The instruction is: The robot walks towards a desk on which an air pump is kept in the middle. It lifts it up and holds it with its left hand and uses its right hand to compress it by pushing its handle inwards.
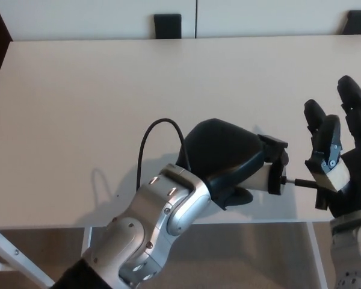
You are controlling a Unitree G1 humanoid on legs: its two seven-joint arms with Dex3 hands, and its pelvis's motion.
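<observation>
A: What does the left hand (219, 159) have?

B: It is wrapped around the pump (268, 174). The black fingers cover most of the pale barrel, so only its right end and a dark cap show past them. The barrel lies roughly level, pointing toward the right hand (343, 162), and it is held up over the near edge of the desk (108, 90).

A: And the right hand?

B: Its fingers are spread and point upward, closed on nothing. The palm faces the pump. The handle (320, 194), a short dark bar, lies against the palm, just under a tan pad on the thumb.

A: How much rod (296, 182) shows?

B: Only a short, thin dark stretch between the cap and the handle. The two hands are close together.

A: Anything else near the arm?

B: A black cable (151, 133) loops up from the silver left forearm (153, 226) and curves back behind the hand. The pump's shadow falls on the desk behind it.

A: And farther out?

B: Two small dark blocks, one (167, 25) at the far edge of the desk near the middle, another (356, 21) at the top right corner.
</observation>
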